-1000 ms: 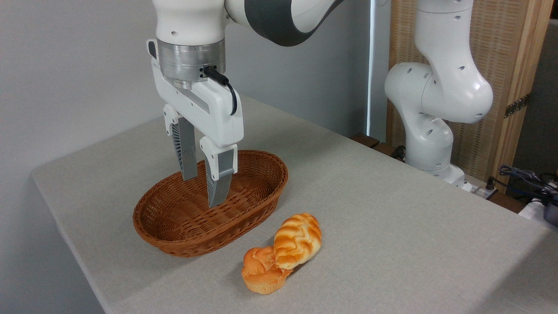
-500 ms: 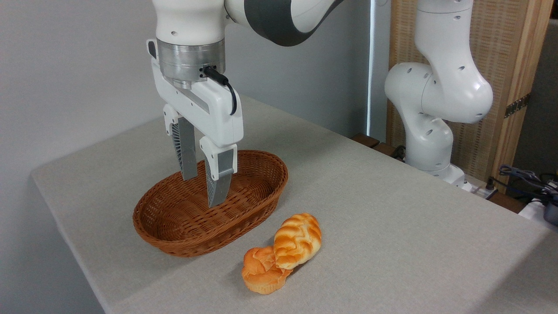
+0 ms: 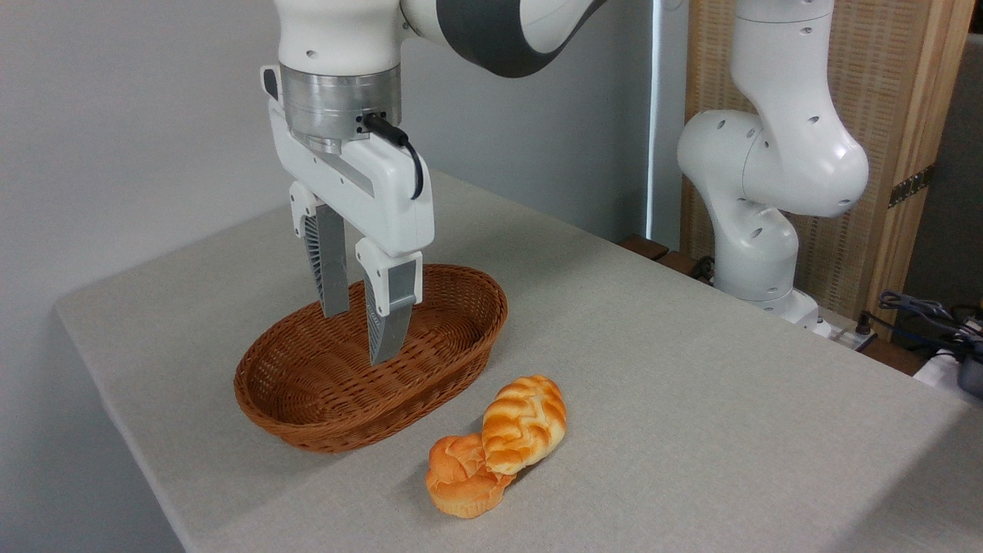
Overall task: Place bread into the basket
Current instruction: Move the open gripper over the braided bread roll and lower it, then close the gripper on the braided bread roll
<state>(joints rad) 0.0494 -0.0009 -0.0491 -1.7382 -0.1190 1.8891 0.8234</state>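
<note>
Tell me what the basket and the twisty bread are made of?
The basket looks like woven wicker, reddish-brown with a slight sheen; crossing strands show. The braided loaf has a glossy golden-orange crust with pale seams. It could be baked bread or a plastic model; I cannot tell which.

Basket (image 3: pixel 307 415) on table (image 3: pixel 691 399), left of bread (image 3: pixel 524 422). Bread leans on bun (image 3: pixel 461 485) at its front-left. Gripper (image 3: pixel 361 338) above basket.

White arm (image 3: pixel 768 153) rose from its base at right, bent across the top, wrist pointed straight down, gripper (image 3: pixel 359 334) hung at left — fingers (image 3: pixel 332 269) parted, nothing between them — tips aimed downward.
</note>
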